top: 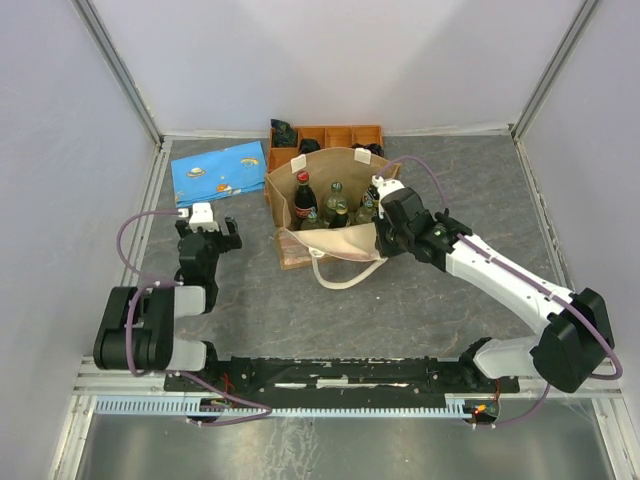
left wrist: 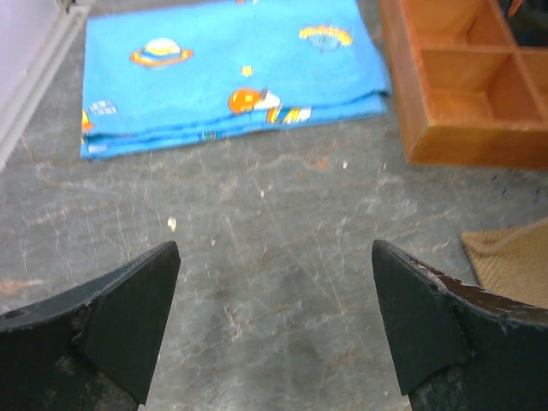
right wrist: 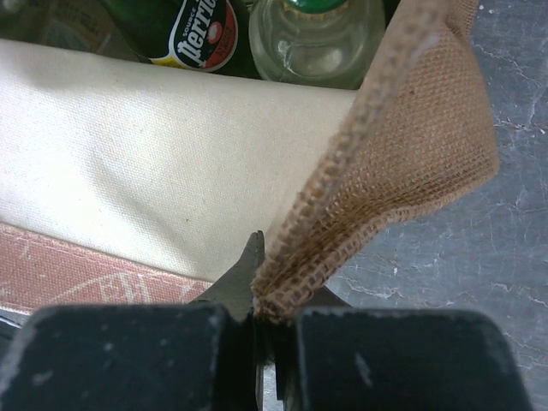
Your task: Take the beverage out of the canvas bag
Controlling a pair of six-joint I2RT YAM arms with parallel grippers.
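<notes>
Canvas bag (top: pixel 335 242) sits toward the far middle of the worktop (top: pixel 420 300), at about 12 o'clock from the arm bases, with its mouth open. Several bottles stand upright inside. A red-capped cola bottle (top: pixel 304 197) is on the 9 o'clock side, green bottles (top: pixel 335 200) are in the middle, and a clear bottle (top: pixel 366 205) is toward 3 o'clock. One cream handle (top: pixel 345 275) droops over the front panel at 6 o'clock.

The right end effector (top: pixel 380 232) is at the bag's 3 o'clock edge, right against it. Its wrist camera shows the right end effector (right wrist: pixel 261 295) clenched on the woven brown rim of the bag (right wrist: pixel 411 137), with the fabric pinched between the jaws and rising up and away from them. Beyond the pale panel, at about 12 o'clock in that view, are a green Perrier bottle (right wrist: pixel 184 30) and the clear bottle (right wrist: pixel 317 38). Neither touches the fingers.

The left end effector (top: pixel 207 232) is well apart from the bag, off at its 9 o'clock. Its jaws are spread wide with nothing between them, and it (left wrist: pixel 276 253) looks down on bare worktop. From there a blue pouch (left wrist: pixel 231 73) lies at 11 o'clock and the corner of an orange tray (left wrist: pixel 454 103) at 1 o'clock. From above, the tray (top: pixel 335 135) is just behind the bag at 12 o'clock.
</notes>
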